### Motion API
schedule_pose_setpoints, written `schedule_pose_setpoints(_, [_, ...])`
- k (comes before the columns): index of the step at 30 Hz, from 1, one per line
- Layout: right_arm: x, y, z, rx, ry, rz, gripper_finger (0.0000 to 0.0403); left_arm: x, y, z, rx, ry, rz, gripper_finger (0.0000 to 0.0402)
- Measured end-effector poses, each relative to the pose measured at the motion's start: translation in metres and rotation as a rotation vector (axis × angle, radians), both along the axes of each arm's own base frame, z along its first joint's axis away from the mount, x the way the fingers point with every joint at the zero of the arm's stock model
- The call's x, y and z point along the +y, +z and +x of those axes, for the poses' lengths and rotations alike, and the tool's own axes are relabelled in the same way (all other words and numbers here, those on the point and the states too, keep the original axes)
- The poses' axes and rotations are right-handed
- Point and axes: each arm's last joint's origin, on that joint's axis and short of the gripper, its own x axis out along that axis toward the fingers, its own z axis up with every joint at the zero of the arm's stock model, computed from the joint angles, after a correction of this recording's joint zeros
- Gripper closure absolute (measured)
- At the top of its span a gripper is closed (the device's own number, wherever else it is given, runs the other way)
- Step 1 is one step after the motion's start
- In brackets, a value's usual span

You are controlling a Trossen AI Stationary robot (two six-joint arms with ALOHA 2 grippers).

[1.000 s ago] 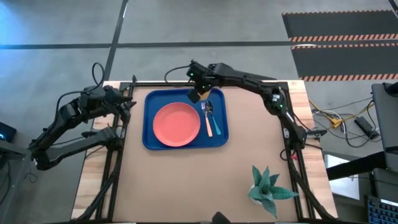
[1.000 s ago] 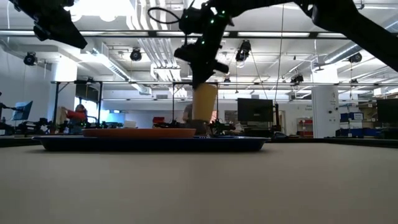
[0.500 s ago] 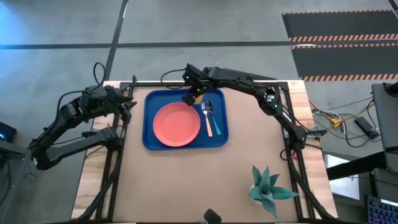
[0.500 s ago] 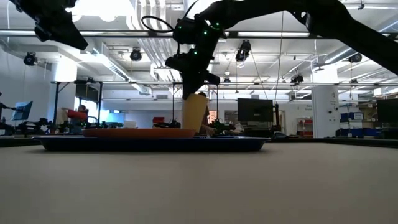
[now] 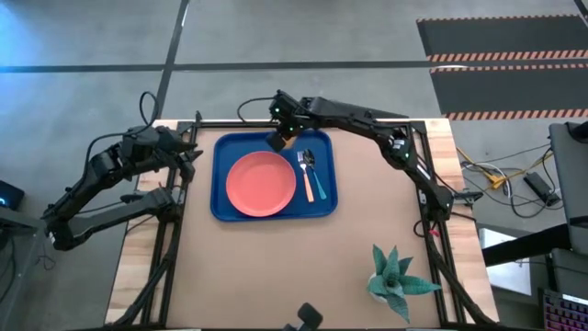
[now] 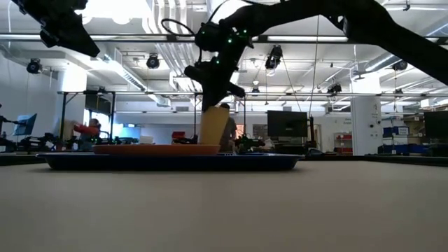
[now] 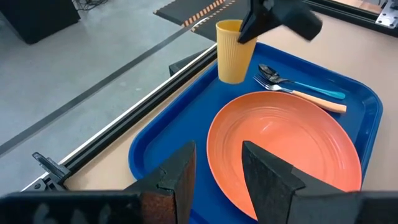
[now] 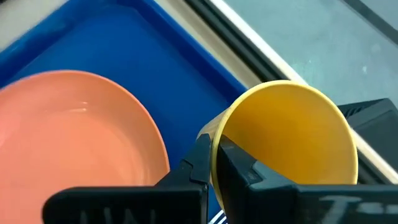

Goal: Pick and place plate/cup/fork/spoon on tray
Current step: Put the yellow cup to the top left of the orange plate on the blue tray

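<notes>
The blue tray lies on the far part of the table. The pink plate rests flat in it. To the plate's right, the fork and the spoon lie side by side on the tray floor. My right gripper is shut on the yellow cup over the tray's far edge, behind the plate. The cup's base is low over the tray floor; whether it touches, I cannot tell. My left gripper waits part open, raised over the table's left part. My right gripper pinches the cup's wall at its rim, one finger inside the cup and one outside. It comes slanting down from the table's right. The cup hangs mouth up, tilted a little, and the plate hides its base in the low view.
A potted green plant stands near the table's near right corner. A dark frame rail runs along the table's far edge just behind the tray. A bare tan mat stretches from the tray to the near edge.
My right gripper has carried the cup toward the table's left along the tray's far edge and lowered it behind the plate. The cup has tipped slightly. The gripper has stayed shut on it.
</notes>
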Motion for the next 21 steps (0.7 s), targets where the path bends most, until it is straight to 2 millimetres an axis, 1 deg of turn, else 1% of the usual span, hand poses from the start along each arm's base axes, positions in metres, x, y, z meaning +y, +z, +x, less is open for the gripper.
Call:
schedule_pose_setpoints(5, [-0.002,-0.029,0.006,0.07,-0.006,0.036,0.0394,0.0,0.0,0.0,-0.002,0.0,0.001,0.0288])
schedule_pose_setpoints(7, [-0.002,-0.035,0.007,0.09,-0.003,0.037,0.0394,0.0,0.0,0.0,-0.002,0.0,0.001,0.0288])
schedule_pose_setpoints(10, [-0.002,-0.037,0.007,0.105,0.002,0.04,0.0394,0.0,0.0,0.0,-0.002,0.0,0.001,0.0288])
schedule_pose_setpoints(21, [-0.002,-0.037,0.007,0.097,0.018,0.059,0.0394,0.0,0.0,0.0,-0.002,0.0,0.001,0.0288])
